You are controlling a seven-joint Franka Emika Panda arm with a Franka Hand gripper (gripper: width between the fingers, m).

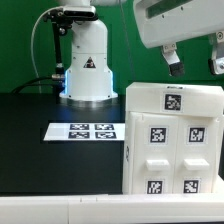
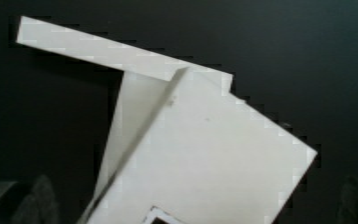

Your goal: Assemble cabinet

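The white cabinet (image 1: 172, 140) stands upright at the exterior view's right, with several black-and-white tags on its front and one near its top. My gripper (image 1: 194, 62) hangs just above its top edge, open, its two dark fingers (image 1: 172, 60) spread wide and touching nothing. The wrist view looks down on the cabinet (image 2: 202, 140) as a slanted white panel with a narrow ledge running off one corner. The gripper (image 2: 185, 208) straddles it there, and its fingers (image 2: 12, 200) show only as dim shapes at either side, clear of the panel.
The marker board (image 1: 88, 130) lies flat on the black table, towards the exterior view's left of the cabinet. Behind it stands the white robot pedestal (image 1: 88, 62) with a triangle sticker. A green wall closes off the back.
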